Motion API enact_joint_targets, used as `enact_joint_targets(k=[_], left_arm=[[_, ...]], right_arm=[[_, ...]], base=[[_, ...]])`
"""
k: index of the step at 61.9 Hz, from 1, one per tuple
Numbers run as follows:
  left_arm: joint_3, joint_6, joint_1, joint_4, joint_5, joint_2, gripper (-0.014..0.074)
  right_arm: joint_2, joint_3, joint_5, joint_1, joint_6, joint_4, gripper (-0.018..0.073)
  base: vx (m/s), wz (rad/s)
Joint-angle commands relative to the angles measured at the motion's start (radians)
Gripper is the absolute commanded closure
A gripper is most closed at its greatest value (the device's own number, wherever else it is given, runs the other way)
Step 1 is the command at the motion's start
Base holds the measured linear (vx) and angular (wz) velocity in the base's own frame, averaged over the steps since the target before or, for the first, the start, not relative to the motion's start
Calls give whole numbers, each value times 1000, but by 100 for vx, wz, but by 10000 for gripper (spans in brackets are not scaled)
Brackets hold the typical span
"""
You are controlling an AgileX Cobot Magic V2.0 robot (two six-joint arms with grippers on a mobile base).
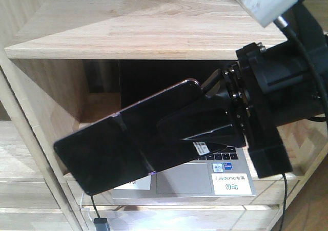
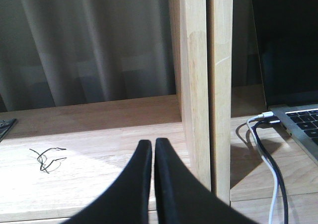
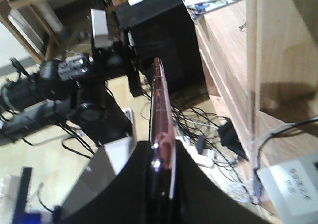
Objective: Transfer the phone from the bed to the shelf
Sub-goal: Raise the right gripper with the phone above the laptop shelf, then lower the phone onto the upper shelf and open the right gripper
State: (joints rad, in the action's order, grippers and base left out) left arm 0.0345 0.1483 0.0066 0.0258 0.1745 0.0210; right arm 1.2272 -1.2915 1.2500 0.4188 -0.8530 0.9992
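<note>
The scene is filled by the big pale wooden unit, whose thick shelf point(image 1: 133, 34) is seen across the upper part of the front view. On the lower board of the same unit an open silver laptop point(image 1: 189, 182) is set, with white labels on its palm rest; its dark screen and keyboard corner are also caught at the right of the left wrist view, beside a white and a black cable point(image 2: 271, 169). Two upright wooden posts point(image 2: 206, 85) are seen dividing that compartment from the next one, behind which a grey curtain point(image 2: 89, 40) is hung. A small tangle of thin black wire point(image 2: 45, 158) is lying on the board at the left.

The phone point(image 1: 133, 141) is held in the air in front of the unit, below the thick shelf and above the laptop, touching neither. Its long axis is tilted: the lower end is pointed down and to the left, the upper end rises to the right toward the arm. Its glossy black face is turned to the front camera, a seam is seen across its middle, and a pinkish rim is visible along the top edge. In the right wrist view it is seen edge-on point(image 3: 161, 114), pointing away from the camera.

The right pincer point(image 1: 197, 133) is clamped on the phone's upper end, its black fingers pressed against both faces.

The left pincer point(image 2: 151, 149) is holding nothing, its two black fingers brought together with only a thin slit between them, above the lower board.
</note>
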Motion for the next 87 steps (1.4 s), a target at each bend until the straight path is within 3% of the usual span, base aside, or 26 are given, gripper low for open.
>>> enact_joint_targets(k=[1,23,50,70,87], left_arm=[[-23,-6,-6,9,-77,4,595],[-23,-6,-6,9,-77,4,595],[-23,-6,-6,9,-77,4,595],[-23,-6,-6,9,-77,4,595],[-23,-6,-6,9,-77,4,595]], right_arm=[[-25,-37,25,-2,10,137,561],[-25,-247,-97,-2,11,173,561],[37,-331,-502,-2,-1,188,561],[231,-347,-561,-2,-239,419,561],[425,-560,-561,-2,-282,419,561]], base=[[0,0],[0,0],[0,0],[0,0],[0,0]])
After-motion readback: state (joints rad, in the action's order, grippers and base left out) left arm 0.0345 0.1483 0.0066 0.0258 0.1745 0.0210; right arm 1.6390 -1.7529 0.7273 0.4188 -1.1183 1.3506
